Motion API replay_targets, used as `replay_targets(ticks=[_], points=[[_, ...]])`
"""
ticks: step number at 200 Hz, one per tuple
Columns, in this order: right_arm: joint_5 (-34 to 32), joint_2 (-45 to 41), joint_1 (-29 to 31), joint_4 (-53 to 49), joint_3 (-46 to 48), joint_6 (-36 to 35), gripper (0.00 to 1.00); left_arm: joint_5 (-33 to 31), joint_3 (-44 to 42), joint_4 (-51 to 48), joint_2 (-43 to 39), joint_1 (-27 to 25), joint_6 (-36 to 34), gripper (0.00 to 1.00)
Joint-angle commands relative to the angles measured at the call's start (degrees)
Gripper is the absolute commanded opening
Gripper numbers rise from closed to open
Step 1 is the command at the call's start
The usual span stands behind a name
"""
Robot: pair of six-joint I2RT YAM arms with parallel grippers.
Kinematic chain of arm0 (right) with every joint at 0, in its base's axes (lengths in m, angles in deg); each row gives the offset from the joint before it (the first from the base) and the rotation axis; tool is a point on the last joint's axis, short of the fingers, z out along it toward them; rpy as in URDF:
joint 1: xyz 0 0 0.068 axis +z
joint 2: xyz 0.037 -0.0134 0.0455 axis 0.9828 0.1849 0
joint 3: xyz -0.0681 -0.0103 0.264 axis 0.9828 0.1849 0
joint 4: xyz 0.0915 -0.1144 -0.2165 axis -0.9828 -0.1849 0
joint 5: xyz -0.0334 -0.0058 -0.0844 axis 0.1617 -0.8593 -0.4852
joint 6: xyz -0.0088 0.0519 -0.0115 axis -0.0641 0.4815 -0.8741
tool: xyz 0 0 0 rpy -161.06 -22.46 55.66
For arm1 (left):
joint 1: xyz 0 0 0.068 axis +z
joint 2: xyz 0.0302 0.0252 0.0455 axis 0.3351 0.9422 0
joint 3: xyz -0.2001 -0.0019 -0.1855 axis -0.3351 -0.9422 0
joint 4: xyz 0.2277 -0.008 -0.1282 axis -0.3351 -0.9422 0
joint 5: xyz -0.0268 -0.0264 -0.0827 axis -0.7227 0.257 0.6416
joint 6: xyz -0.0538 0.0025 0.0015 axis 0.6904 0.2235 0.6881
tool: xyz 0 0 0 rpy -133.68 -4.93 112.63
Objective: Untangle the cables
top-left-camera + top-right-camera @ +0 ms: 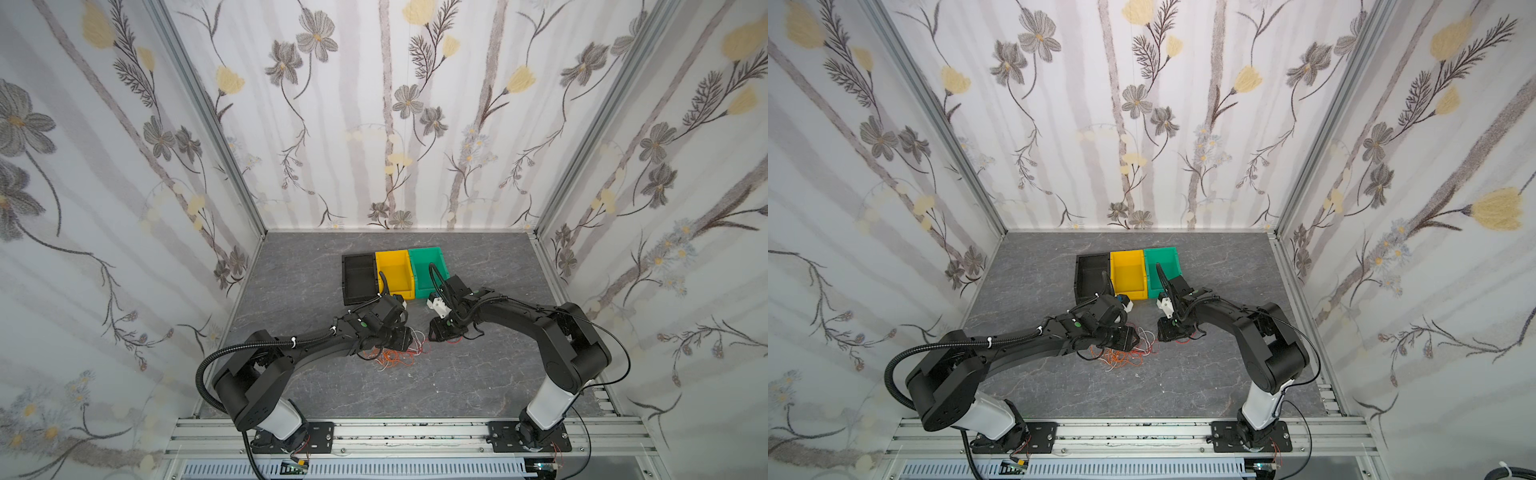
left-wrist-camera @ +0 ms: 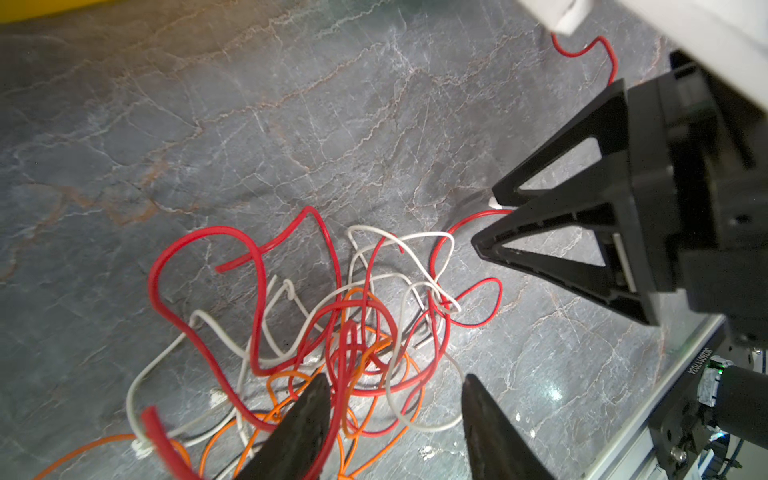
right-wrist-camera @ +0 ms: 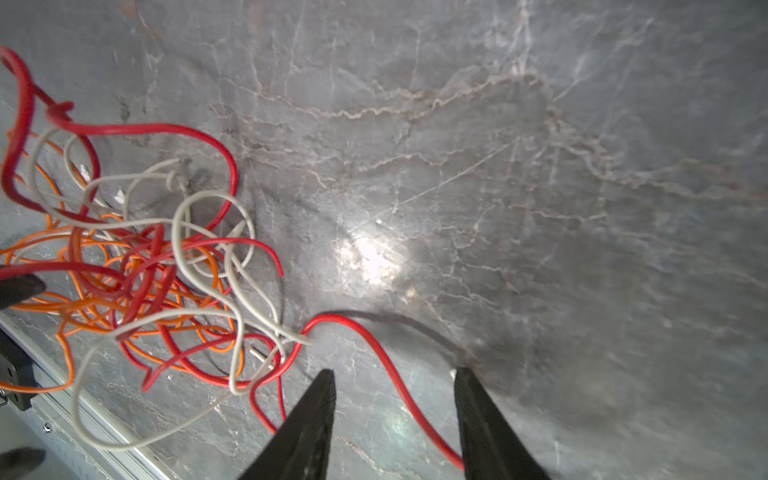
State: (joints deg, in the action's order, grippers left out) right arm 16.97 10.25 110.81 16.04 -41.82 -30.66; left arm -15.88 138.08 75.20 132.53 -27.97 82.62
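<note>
Near the middle of the grey marbled table (image 1: 299, 316), the cables (image 1: 395, 355) lie in one loose knot of red, orange and white strands. They sit on the near side of three bins and well apart from them. Both top views show the heap (image 1: 1121, 355) flat on the surface between the two arms, most of it under the left arm's wrist.

The left gripper (image 2: 395, 380) hangs just over the knot with its jaws parted and nothing clamped. Red and orange loops (image 2: 353, 324) run beside and between its two fingertips, and one red strand lies against one finger.

The right gripper (image 3: 395, 374) sits to the right of the heap, low over the table, and its jaws are likewise apart. A single red cable (image 3: 357, 326) leads out of the tangle (image 3: 145, 270) and passes through the gap between its fingers. I cannot tell whether it touches either of them. From the left wrist, the same gripper (image 2: 484, 220) shows that red strand entering between its tips and a white cable end just beside one tip.

At the far middle of the table stand a black bin (image 1: 358, 274), a yellow bin (image 1: 395, 270) and a green bin (image 1: 424, 266). They touch side by side, black on the left and green on the right.
</note>
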Motion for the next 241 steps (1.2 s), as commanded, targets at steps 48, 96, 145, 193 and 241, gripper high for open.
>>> replay_targets(ticks=[48,96,145,193,241], points=[[-1.4,-2.1,2.9,0.3,2.7,-0.2,0.21,0.5,-1.0,2.0,-0.7,0.4,1.3,0.53],[-4.2,-7.3,7.5,1.7,3.4,-3.0,0.00,0.4,-2.7,2.2,-2.5,0.7,1.8,0.60],[-3.1,-13.3,11.0,3.1,3.5,-7.2,0.00,-0.9,-5.9,3.1,-4.8,3.0,3.5,0.68],[-5.2,-15.0,16.8,0.9,1.3,-10.4,0.00,0.7,-8.3,5.7,-5.0,5.2,4.8,0.68],[-11.7,-18.4,19.1,0.2,1.0,-11.0,0.00,-1.7,-10.4,6.4,-4.5,6.7,6.6,0.60]])
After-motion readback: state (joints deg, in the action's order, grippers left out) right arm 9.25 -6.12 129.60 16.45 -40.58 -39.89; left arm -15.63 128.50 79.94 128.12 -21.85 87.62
